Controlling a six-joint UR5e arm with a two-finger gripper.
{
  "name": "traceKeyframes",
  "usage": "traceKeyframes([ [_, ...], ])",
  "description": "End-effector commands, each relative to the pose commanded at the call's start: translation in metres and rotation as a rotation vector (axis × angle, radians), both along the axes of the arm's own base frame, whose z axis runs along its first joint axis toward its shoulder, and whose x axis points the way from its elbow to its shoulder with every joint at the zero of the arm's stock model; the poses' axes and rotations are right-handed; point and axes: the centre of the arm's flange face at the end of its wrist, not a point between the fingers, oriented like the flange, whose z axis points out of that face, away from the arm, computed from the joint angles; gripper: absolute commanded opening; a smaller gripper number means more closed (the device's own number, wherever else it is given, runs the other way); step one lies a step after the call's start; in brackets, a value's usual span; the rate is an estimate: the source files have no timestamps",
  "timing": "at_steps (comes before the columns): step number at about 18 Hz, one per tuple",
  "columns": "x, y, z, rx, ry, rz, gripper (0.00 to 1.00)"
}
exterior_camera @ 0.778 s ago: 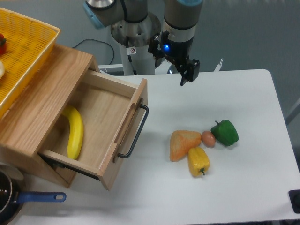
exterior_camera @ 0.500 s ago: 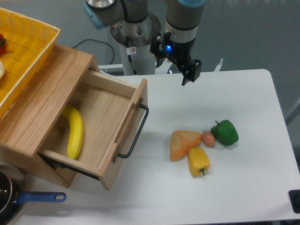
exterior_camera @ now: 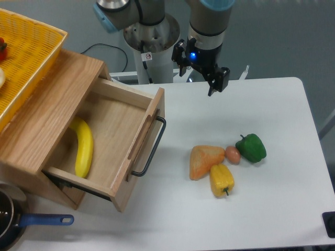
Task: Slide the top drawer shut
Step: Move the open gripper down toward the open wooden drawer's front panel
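Note:
The top drawer [exterior_camera: 137, 137] is a light oak box pulled far out of its wooden cabinet [exterior_camera: 47, 104], at the left of the table. Its front panel carries a black bar handle [exterior_camera: 153, 147] facing right. A banana [exterior_camera: 84, 147] lies inside it. My gripper [exterior_camera: 201, 69] hangs at the back of the table, above and to the right of the drawer front, well apart from the handle. Its fingers [exterior_camera: 219, 80] are spread open with nothing between them.
A yellow mesh basket [exterior_camera: 26, 57] sits on top of the cabinet. An orange wedge [exterior_camera: 204, 161], yellow pepper [exterior_camera: 221, 179], egg [exterior_camera: 233, 155] and green pepper [exterior_camera: 251, 147] lie right of the drawer. A blue-handled pan [exterior_camera: 21, 222] is at the front left corner.
The gripper has shifted a little to the right, staying open. The drawer and the food have not moved.

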Motion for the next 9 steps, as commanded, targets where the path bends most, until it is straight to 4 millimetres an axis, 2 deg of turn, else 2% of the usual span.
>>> traceKeyframes([
  [3, -0.003, 0.000, -0.002, -0.006, 0.006, 0.035, 1.00],
  [6, -0.011, -0.003, -0.003, 0.007, 0.027, 0.140, 1.00],
  [9, -0.021, 0.003, -0.004, 0.040, 0.075, 0.251, 1.00],
])
